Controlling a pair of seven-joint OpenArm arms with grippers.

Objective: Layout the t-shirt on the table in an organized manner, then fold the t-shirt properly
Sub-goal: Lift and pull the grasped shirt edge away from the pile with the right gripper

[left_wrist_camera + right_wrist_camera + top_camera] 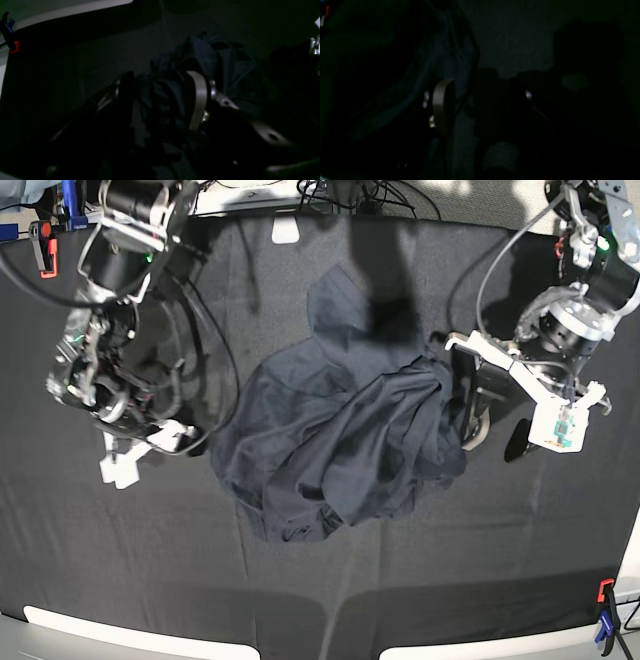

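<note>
In the base view, the right pincer (185, 442) is sitting low over the tabletop (120, 560) at the left, its jaws standing apart; its wrist view is too dark to show whether cloth is lying between them. Just beside it, the t-shirt (340, 450) is lying crumpled in a heap at the middle of the black cloth, with a fold reaching toward the far edge. At the heap's right edge, the left pincer (162, 100) is held high above the table with its jaws part open and nothing between them. A red and blue clamp (604, 618) is gripping the near right corner.
</note>
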